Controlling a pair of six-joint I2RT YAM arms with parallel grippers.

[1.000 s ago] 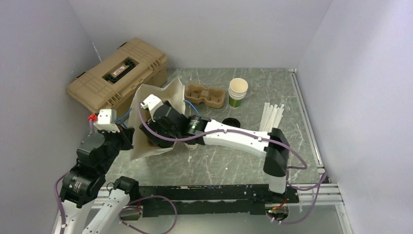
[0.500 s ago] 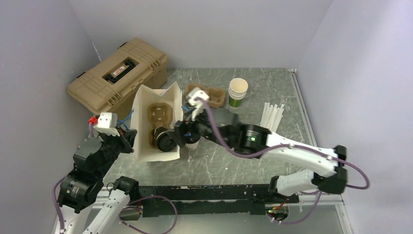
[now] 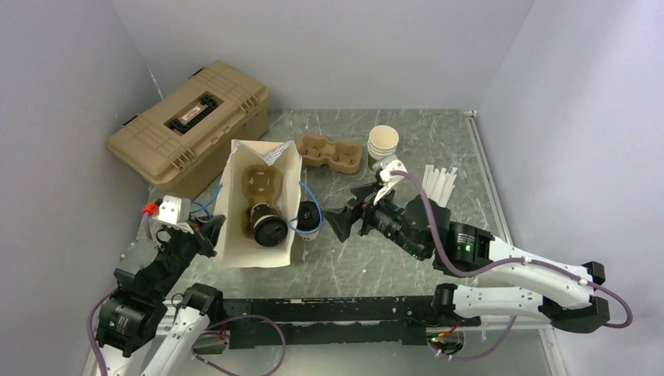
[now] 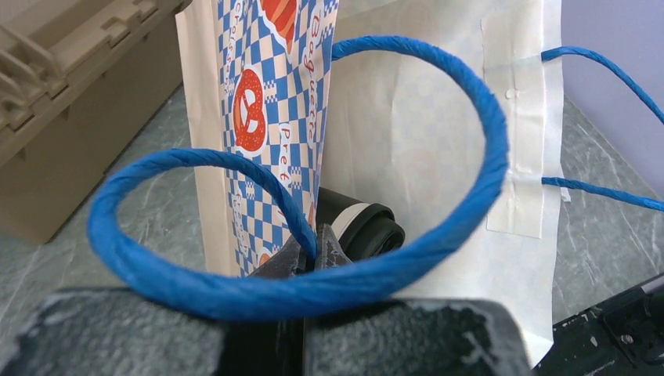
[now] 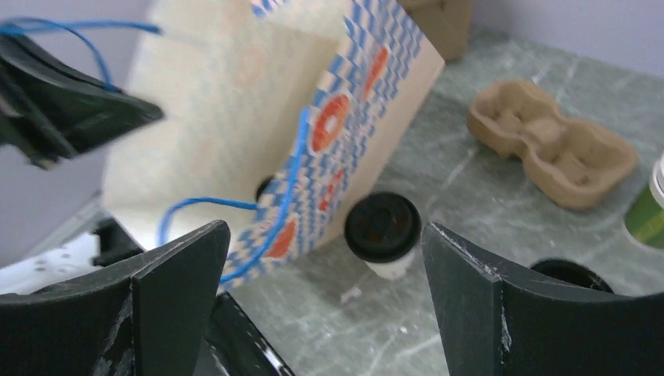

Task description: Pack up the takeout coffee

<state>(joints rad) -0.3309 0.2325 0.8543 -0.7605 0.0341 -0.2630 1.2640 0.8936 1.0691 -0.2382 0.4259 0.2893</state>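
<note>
One takeout coffee (image 3: 310, 218), a pale cup with a black lid, stands on the table just right of the open paper bag (image 3: 232, 205). The same cup (image 5: 383, 227) lies ahead of my right gripper (image 5: 322, 229), which is open and empty. In the top view this gripper (image 3: 337, 222) hangs a short way right of the cup. A second lidded cup (image 3: 268, 229) lies tilted inside the bag on a brown carrier. My left gripper (image 3: 210, 229) is shut on the bag's blue handle (image 4: 313, 227), and the cup in the bag (image 4: 364, 227) shows behind it.
A tan toolbox (image 3: 192, 117) stands at the back left. Right of the bag lie a cardboard cup tray (image 3: 329, 153), a stack of lidless cups (image 3: 382, 147) and white straws (image 3: 438, 186). Black lids (image 5: 571, 274) sit right of the standing cup.
My right gripper has pulled out of the bag and moved right, leaving a lidded cup inside. The bag now stands open and upright. My left gripper keeps hold of the handle.
</note>
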